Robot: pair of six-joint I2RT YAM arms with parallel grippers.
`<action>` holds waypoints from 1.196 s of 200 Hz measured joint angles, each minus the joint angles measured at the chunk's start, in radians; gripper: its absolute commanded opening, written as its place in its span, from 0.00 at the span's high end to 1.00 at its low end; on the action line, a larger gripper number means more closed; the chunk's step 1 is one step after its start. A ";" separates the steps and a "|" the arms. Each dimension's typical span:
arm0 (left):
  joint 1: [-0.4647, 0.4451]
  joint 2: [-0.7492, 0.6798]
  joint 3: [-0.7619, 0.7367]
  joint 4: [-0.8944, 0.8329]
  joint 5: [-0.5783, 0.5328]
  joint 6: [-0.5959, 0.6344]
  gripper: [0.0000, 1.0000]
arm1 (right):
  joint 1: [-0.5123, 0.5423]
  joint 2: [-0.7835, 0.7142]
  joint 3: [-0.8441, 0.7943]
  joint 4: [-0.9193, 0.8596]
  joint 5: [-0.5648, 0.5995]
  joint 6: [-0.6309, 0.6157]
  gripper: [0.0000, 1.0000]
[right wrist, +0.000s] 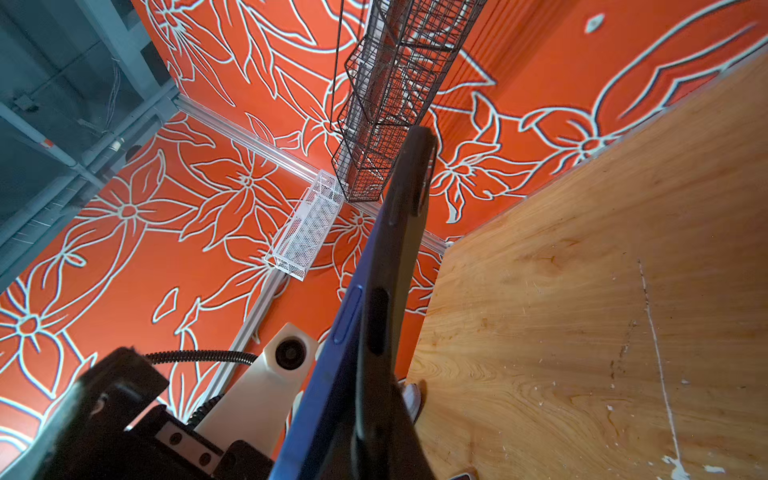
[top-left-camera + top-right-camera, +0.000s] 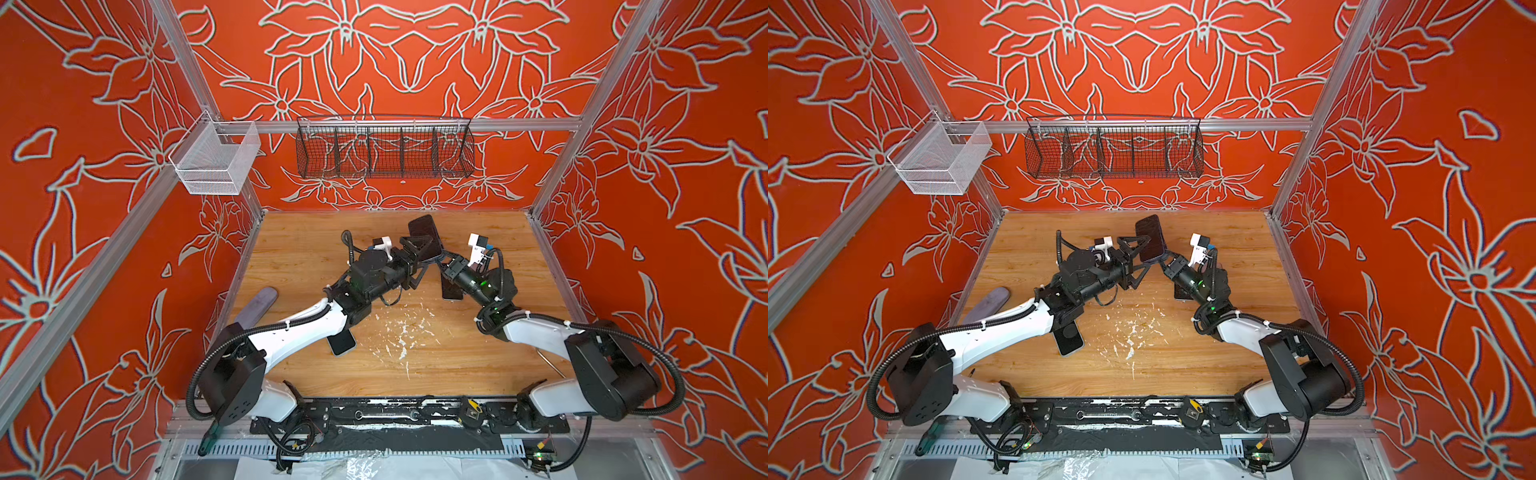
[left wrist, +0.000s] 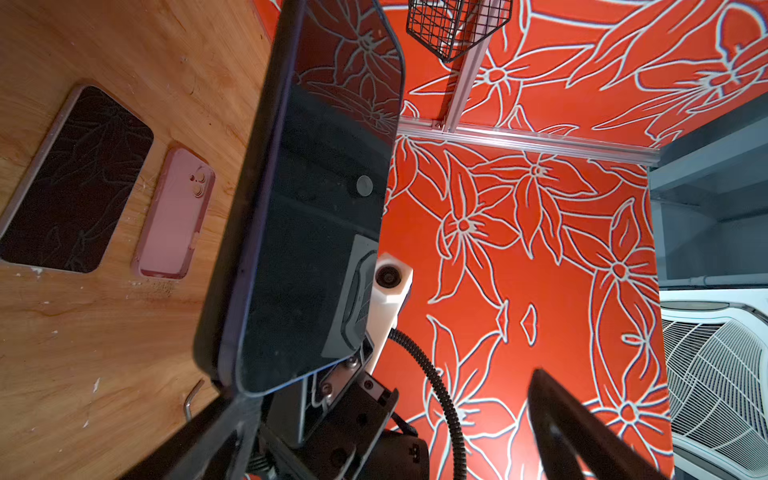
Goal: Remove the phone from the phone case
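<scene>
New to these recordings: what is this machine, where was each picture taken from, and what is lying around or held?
These are two robot arms mounted at the near edge of a wooden table, in an orange-walled booth. Two pictures look down from overhead, side by side; the other two come from a camera on each arm's wrist. The right hand is shut on one end of a dark phone in its black case, raised off the table. The left hand is open beside it. Lying on the table: a loose phone under the left arm, a greyish-purple case at the left edge, and, in the left wrist view, another phone beside a pink case.
</scene>
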 measured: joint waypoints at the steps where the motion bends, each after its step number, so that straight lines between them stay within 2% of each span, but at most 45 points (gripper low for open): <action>1: 0.000 0.000 0.000 0.000 0.000 0.000 0.03 | 0.000 0.000 0.000 0.001 0.000 0.000 0.95; 65: -0.001 0.057 0.033 0.008 0.000 0.001 0.00 | 0.002 0.000 -0.026 0.002 0.026 0.006 0.95; 87: 0.000 0.066 0.039 0.008 -0.003 0.005 0.05 | 0.005 -0.004 -0.034 -0.004 0.027 0.006 0.95; 109: 0.000 0.067 0.041 0.008 -0.005 0.016 0.13 | 0.011 -0.024 -0.041 -0.007 0.026 0.006 0.95; 168: 0.011 0.067 0.046 -0.002 -0.017 0.061 0.43 | 0.018 -0.052 -0.045 -0.004 0.024 0.006 0.95; 239: 0.029 0.099 0.047 -0.005 -0.006 0.058 0.77 | 0.018 -0.063 -0.048 -0.006 0.030 0.006 0.95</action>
